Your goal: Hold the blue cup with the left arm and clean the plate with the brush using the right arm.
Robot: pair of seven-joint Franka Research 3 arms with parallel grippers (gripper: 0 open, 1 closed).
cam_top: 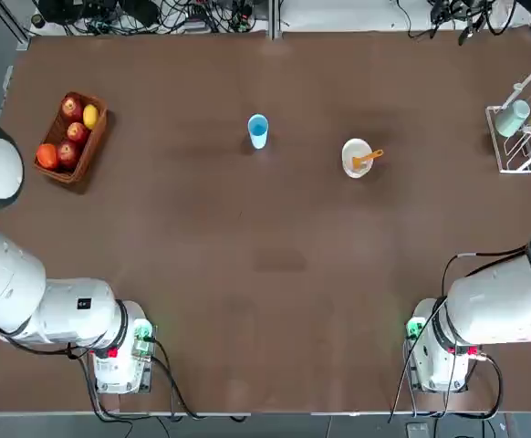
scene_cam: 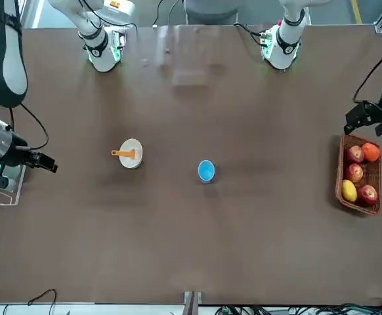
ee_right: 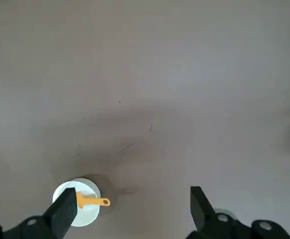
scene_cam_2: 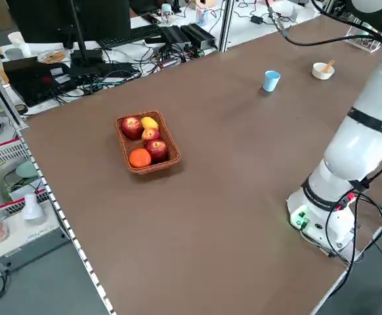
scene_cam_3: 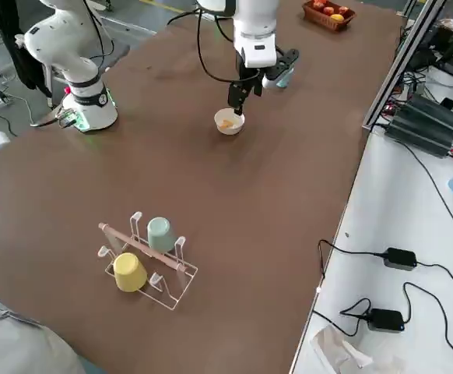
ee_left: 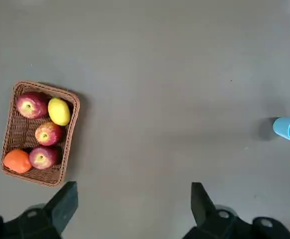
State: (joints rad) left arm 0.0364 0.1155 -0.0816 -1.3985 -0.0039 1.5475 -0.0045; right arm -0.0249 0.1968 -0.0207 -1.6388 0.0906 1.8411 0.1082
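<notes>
On the brown worktop point(cam_top: 275, 274) nothing is done yet: blue cup point(cam_top: 258, 130) stands unheld at twelve o'clock, brush point(cam_top: 368, 160) rests in the plate point(cam_top: 354, 157) toward one o'clock, and our left gripper point(ee_left: 130, 209) and right gripper point(ee_right: 130, 211) both have fingers spread, empty.

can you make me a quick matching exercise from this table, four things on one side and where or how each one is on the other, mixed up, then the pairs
Things:
1. blue cup
2. brush
3. yellow cup
4. lemon

Places or states:
A. in the wicker basket with the apples
B. standing alone on the bare table, nothing gripping it
C. hung on the wire rack
D. lying in the plate, orange handle sticking out over the rim

Pairs: 1-B, 2-D, 3-C, 4-A
</notes>
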